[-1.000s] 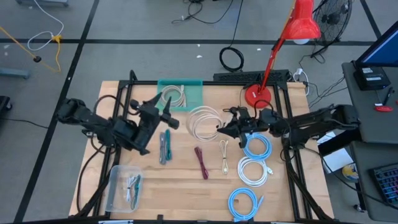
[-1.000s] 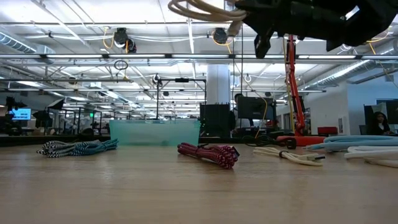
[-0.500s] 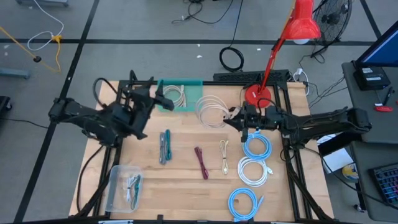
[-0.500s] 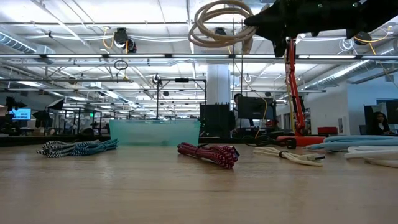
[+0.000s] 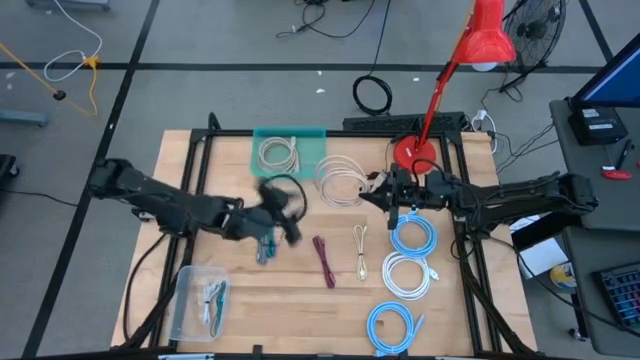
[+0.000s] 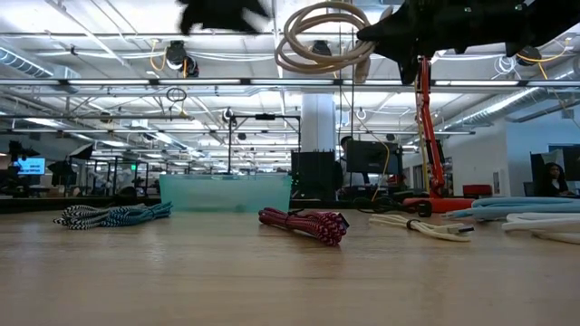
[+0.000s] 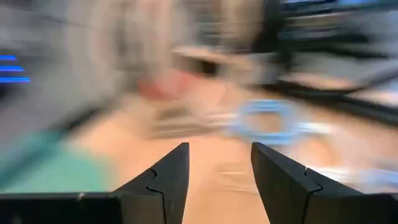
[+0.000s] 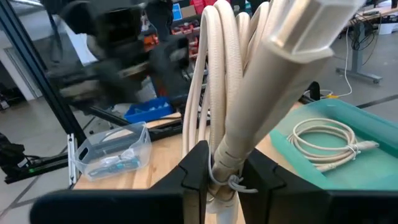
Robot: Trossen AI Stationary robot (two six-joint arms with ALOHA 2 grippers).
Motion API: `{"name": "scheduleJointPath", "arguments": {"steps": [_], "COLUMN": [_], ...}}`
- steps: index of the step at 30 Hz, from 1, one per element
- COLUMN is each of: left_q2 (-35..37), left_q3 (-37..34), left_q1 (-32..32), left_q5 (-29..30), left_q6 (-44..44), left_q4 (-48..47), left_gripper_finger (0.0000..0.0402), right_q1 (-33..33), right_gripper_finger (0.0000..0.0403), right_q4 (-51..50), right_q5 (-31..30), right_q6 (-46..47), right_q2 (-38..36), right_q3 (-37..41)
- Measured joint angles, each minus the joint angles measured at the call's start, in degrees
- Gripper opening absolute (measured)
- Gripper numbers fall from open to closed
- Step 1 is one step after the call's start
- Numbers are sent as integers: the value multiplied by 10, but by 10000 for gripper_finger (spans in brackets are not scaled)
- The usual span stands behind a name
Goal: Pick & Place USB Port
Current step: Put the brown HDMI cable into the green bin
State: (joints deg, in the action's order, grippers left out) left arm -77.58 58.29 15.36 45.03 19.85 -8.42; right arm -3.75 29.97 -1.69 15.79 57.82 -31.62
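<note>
We are holding a coiled cream-white USB cable (image 5: 342, 180) in the right tool (image 5: 385, 192), whose two dark fingers (image 8: 194, 171) are pinching nearly closed on the smooth, rubbery bundle near its tie; the coil is hanging in the air well above the wooden counter (image 5: 290, 300), just right of the translucent teal tray (image 5: 308, 140) at the far edge. A second pale cable (image 5: 279, 154) is lying looped inside that tray. Our left tool (image 5: 270, 215) is hovering blurred over the counter's middle left, its angular black fingers (image 7: 166, 180) standing partly apart with nothing between them. On the counter we are seeing a braided teal-and-grey cable (image 5: 264, 235), a braided dark red cable (image 5: 324, 261), a thin cream cable (image 5: 360, 250), two glossy light blue coils (image 5: 412, 236) (image 5: 391, 326) and a white coil (image 5: 406, 274). A clear plastic box (image 5: 199, 300) is sitting at the near left corner, and a red lamp base (image 5: 414, 154) is standing at the far right.
</note>
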Motion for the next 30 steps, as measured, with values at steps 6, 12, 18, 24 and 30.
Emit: {"name": "scheduleJointPath", "arguments": {"steps": [6, 12, 18, 24, 30], "left_q2": [98, 150, 73, 43, 45], "left_q3": [-2, -56, -105, -103, -103], "left_q1": [-87, -303, -398, -390, -371], "left_q5": [191, -77, -622, -759, -859], "left_q6": [216, 97, 86, 117, 109], "left_q4": [-273, -50, 276, 266, 261], "left_gripper_finger": [168, 124, 81, 80, 148], "right_q1": [0, 0, 0, 1, 5], "right_gripper_finger": [49, 50, 50, 50, 50], "right_q4": [-6, 4, 14, 8, -4], "right_q5": [0, -1, 2, 6, 19], "right_q6": [1, 0, 3, 8, 19], "right_q2": [0, 0, 0, 0, 0], "right_q3": [0, 0, 0, 0, 0]}}
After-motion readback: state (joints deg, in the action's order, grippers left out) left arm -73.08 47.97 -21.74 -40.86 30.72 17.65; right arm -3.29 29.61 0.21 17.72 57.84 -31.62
